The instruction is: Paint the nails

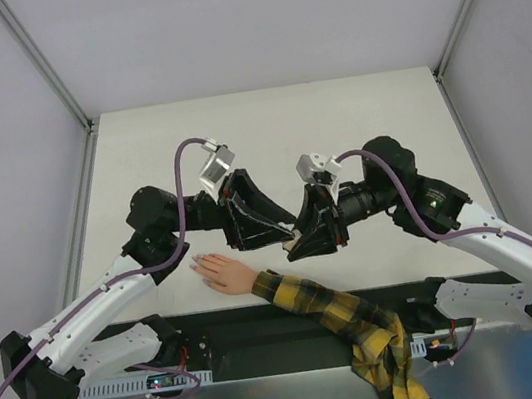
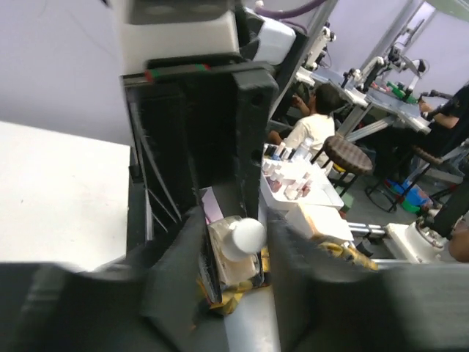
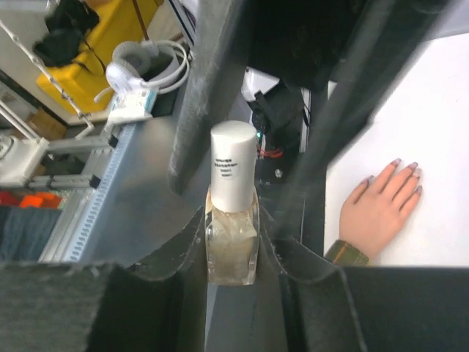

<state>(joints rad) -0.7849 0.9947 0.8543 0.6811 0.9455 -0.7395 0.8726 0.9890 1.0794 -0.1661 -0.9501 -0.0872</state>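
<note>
White-shelled arms (image 1: 100, 305), black joints (image 1: 152, 212), looping purple cables (image 1: 177, 183).

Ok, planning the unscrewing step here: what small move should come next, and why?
Probably close the left end effector on the white cap: the right end effector grips the polish bottle, capped, and that cap sits between the left's open jaws.

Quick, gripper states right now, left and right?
Left gripper: open, fingers either side of the white cap, not clamping it.
Right gripper: shut on the nail polish bottle.
</note>
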